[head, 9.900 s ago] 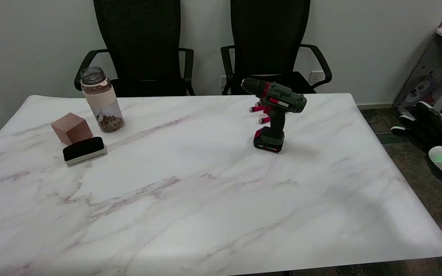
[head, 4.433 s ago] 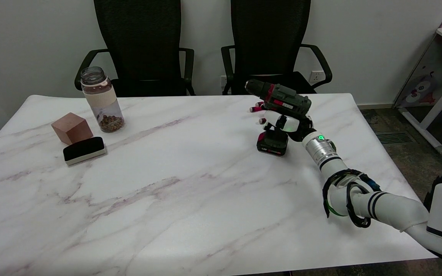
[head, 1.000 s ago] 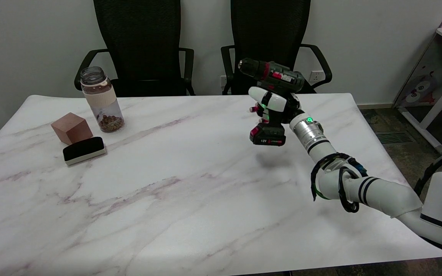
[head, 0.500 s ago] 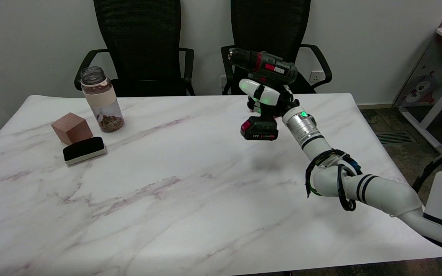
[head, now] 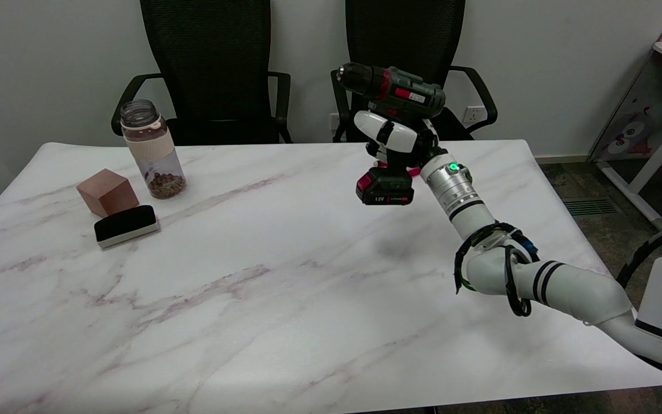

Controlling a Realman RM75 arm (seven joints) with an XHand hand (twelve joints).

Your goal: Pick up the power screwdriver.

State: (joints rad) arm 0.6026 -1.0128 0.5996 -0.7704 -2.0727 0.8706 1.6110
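Your right hand (head: 395, 140) is wrapping its fingers around the grip of the power screwdriver (head: 391, 121), holding it upright. The tool is hanging in the air above the far right part of the worktop (head: 285, 276), its chuck pointing left.

Green-black power screwdriver (head: 395, 109), upright, airborne

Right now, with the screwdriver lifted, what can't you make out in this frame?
- Head view: the power screwdriver handle, wrapped by the right hand, so the finger contact is unseen.
- Pink items behind the hand: mostly covered, unidentifiable.
- Jar contents: too small to name.
- Battery label: text too small.
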